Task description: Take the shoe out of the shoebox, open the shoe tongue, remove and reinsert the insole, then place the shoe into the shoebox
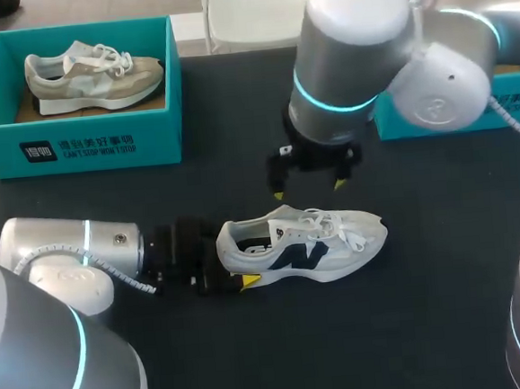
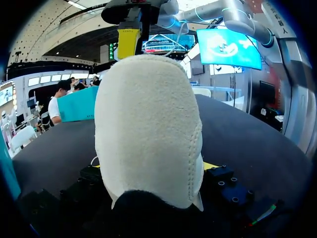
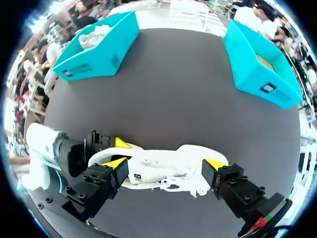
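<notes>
Shoe (image 1: 305, 245), white and navy, upright on desk (image 1: 255, 366). Long axis crosswise: toe toward my right, heel toward my left. Left end effector (image 1: 234, 264) clamps the heel. Right end effector (image 1: 309, 189) hovers above the laces, fingers spread wide.

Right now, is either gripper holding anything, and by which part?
The left gripper grips the white shoe by its heel, a finger on each side. The right gripper, open above the shoe, holds nothing.

A shoe (image 1: 305, 245) lies on the bench (image 1: 432, 325), our left fingers (image 1: 249, 281) around its heel, our right fingers (image 1: 339, 185) above it. Behind left, a shoebox (image 1: 76, 141) holds another shoe (image 1: 93, 77).
</notes>
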{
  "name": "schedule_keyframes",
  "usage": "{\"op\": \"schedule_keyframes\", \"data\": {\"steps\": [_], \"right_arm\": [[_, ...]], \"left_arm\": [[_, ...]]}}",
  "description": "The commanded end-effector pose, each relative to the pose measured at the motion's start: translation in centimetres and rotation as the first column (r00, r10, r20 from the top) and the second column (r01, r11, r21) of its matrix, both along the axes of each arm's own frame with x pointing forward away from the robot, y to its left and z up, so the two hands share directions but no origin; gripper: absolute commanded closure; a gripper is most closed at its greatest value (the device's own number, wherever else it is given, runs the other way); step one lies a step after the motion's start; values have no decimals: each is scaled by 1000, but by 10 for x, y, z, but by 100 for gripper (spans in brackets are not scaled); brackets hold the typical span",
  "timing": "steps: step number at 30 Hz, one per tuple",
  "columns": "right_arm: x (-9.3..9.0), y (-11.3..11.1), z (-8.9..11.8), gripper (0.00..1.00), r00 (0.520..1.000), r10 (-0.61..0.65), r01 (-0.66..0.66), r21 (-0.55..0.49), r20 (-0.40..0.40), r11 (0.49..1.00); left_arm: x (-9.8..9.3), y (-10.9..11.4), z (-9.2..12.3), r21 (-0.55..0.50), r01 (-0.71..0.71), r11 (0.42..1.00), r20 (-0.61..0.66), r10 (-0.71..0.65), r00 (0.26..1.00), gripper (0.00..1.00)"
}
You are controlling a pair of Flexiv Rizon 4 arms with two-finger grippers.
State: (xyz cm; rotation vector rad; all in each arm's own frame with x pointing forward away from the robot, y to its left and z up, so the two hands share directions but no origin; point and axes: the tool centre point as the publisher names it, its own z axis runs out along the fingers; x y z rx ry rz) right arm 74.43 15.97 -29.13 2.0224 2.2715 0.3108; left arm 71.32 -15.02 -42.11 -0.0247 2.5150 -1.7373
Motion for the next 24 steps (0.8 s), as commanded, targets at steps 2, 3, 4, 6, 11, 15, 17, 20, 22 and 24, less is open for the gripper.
{"op": "schedule_keyframes", "data": {"steps": [2, 3, 4, 6, 11, 15, 17, 20, 22, 24], "right_arm": [[-15, 30, -10, 0, 994, -111, 111, -75, 5, 991], [-17, 34, -13, 0, 993, -118, 117, -79, -3, 990], [-19, 36, -15, 0, 992, -127, 127, -84, -2, 988], [-24, 42, -20, 0, 992, -128, 125, -99, -20, 987], [-30, 55, -32, 0, 992, -121, 118, -140, -14, 983], [-35, 59, -41, 0, 987, -158, 149, -192, -29, 970], [-36, 59, -45, 0, 984, -161, 141, -231, -73, 963], [-38, 58, -47, 0, 977, -208, 189, -262, -47, 946], [-40, 54, -49, 0, 968, -244, 218, -294, -54, 931], [-42, 51, -52, 0, 961, -271, 242, -318, -50, 917]], "left_arm": [[2, -3, -4, 4, 1, 1000, -1, -1, 1000, 100], [2, -3, -4, 4, 1, 1000, -1, -1, 1000, 100], [2, -3, -4, 4, 1, 1000, -1, -1, 1000, 100], [2, -3, -4, 4, 1, 1000, -1, -1, 1000, 100], [2, -3, -4, 4, 1, 1000, -1, -1, 1000, 100], [2, -3, -4, 4, 1, 1000, -1, -1, 1000, 100], [2, -3, -4, 4, 1, 1000, -1, -1, 1000, 100], [2, -3, -4, 4, 1, 1000, -1, -1, 1000, 100], [2, -3, -4, 4, 1, 1000, -1, -1, 1000, 100], [2, -3, -4, 4, 1, 1000, -1, -1, 1000, 100]]}}
